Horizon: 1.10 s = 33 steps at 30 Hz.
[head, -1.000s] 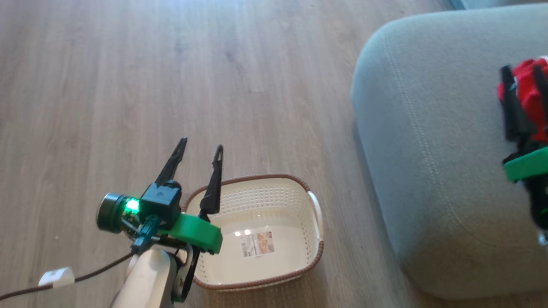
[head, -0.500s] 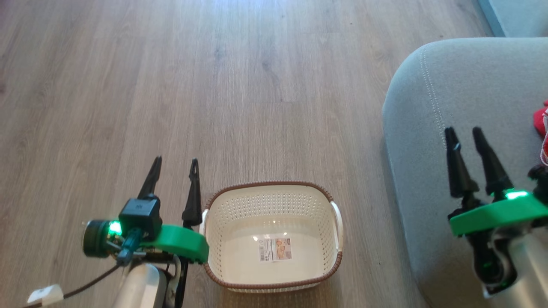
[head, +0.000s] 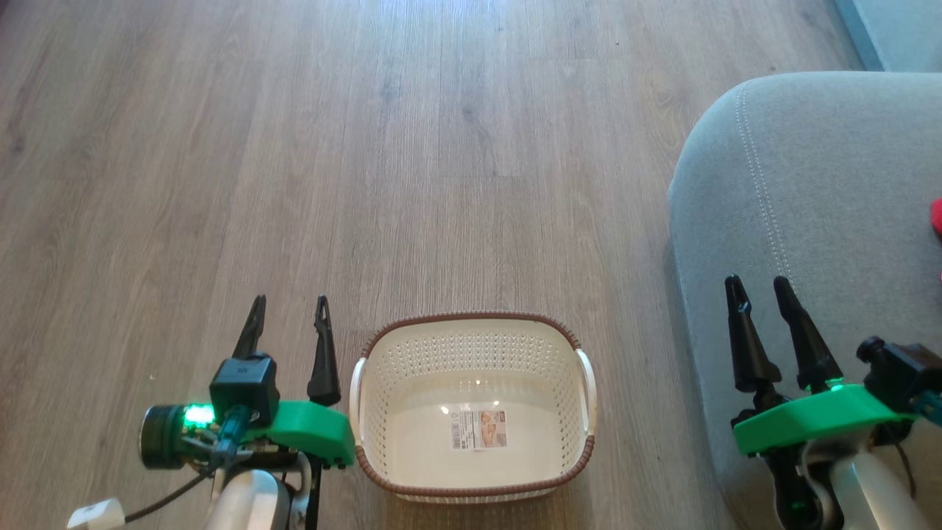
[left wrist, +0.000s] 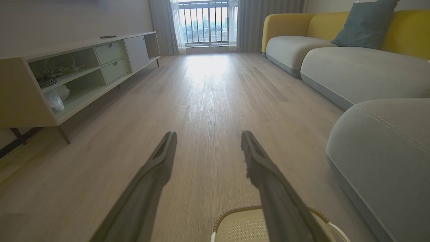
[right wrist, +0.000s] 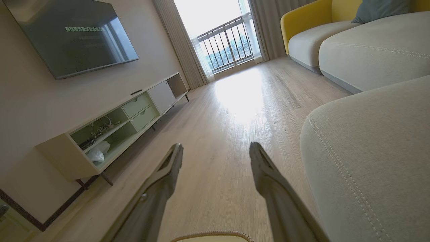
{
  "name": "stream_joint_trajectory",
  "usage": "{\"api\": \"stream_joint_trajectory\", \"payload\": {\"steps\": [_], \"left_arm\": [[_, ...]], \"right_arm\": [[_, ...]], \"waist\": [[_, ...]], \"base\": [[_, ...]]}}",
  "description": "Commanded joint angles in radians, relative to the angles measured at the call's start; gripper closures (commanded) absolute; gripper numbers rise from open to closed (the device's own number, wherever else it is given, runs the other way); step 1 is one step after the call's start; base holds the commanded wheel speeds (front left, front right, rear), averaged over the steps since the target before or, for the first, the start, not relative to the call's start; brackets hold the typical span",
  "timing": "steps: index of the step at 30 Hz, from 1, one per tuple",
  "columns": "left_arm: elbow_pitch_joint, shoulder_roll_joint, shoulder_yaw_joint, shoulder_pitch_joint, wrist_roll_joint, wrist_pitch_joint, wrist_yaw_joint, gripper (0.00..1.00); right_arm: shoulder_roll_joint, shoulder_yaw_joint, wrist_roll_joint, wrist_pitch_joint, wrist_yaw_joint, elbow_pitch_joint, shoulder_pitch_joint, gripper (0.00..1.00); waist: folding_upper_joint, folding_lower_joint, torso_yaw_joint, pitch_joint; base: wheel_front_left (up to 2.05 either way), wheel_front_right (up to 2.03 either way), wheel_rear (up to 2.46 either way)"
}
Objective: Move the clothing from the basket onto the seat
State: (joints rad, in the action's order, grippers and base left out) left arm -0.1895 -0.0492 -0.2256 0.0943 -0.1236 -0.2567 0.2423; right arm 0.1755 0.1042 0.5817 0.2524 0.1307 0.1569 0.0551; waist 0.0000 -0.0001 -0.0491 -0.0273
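So: right gripper (head: 756, 283) is spread and empty. A second ago it was open at the red clothing (head: 936, 217) on the seat (head: 809, 184); now it has pulled back to the seat's edge. The left gripper (head: 289, 302) is spread too, idle just beside the basket (head: 471, 318). Basket is empty, bottom label (head: 478, 430) bare. A sliver of the clothing lies on the seat at far right. Reads as transfer not done, clothing still to fetch.
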Motion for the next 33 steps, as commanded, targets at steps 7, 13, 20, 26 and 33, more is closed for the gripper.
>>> {"api": "stream_joint_trajectory", "payload": {"steps": [7,13,20,26,33], "left_arm": [[0.012,-0.001,0.028,0.018,-0.013,-0.005,-0.004,0.0],[0.01,-0.001,0.035,0.013,-0.028,-0.005,-0.029,0.0],[0.013,-0.001,0.037,0.009,-0.045,-0.005,-0.078,0.0],[0.023,-0.001,0.05,0.005,-0.065,-0.005,-0.105,0.0],[0.036,-0.001,0.061,0.001,-0.094,-0.005,-0.121,0.0]], "right_arm": [[-0.017,-0.002,-0.027,0.009,0.0,-0.024,-0.003,0.0],[-0.016,-0.003,-0.026,0.009,0.0,-0.018,-0.003,0.0],[-0.019,-0.003,-0.014,0.009,0.0,-0.005,-0.004,0.0],[-0.018,-0.001,-0.01,0.009,0.0,-0.003,-0.003,0.0],[-0.015,0.003,-0.007,0.009,0.0,-0.001,-0.002,0.0]], "waist": [[0.0,0.0001,-0.006,0.002],[0.0,0.0001,-0.002,0.006],[0.0,0.0001,0.0,0.006],[0.0,0.0001,0.003,0.004],[0.0,0.0001,0.005,0.001]], "base": [[0.0,0.0,0.0],[0.0,0.0,0.0],[0.0,0.0,0.0],[0.0,0.0,0.0],[0.0,0.0,0.0]]}}
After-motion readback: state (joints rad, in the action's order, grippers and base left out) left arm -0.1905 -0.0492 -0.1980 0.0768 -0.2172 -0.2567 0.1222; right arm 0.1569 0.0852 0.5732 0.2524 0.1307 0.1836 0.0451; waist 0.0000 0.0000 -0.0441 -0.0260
